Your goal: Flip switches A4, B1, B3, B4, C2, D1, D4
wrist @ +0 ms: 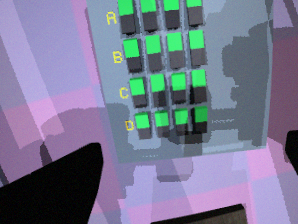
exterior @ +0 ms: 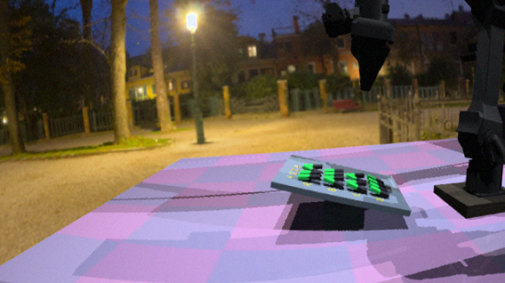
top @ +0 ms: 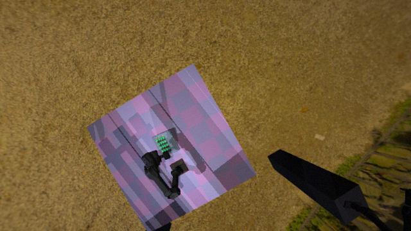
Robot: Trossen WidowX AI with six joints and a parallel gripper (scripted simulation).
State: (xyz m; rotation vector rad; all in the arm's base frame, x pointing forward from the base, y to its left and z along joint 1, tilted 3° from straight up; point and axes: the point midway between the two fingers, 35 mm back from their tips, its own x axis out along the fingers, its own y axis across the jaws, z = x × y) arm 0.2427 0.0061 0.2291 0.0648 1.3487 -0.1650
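The tilted grey-blue switch panel carries four rows, A to D, of four switches. Each has a green far half and a black near half. In the wrist view I see all the switches, including D4, which is in shadow. Which end of each is raised is hard to tell. The top edge of row A is cut off. My gripper is open and empty, high above and clear of the panel, near its row D side.
The arm's base stands on the patched pink and lilac table, beyond the panel's row D edge. The panel's raised edge casts a dark shadow on the table. A dark block lies off the table.
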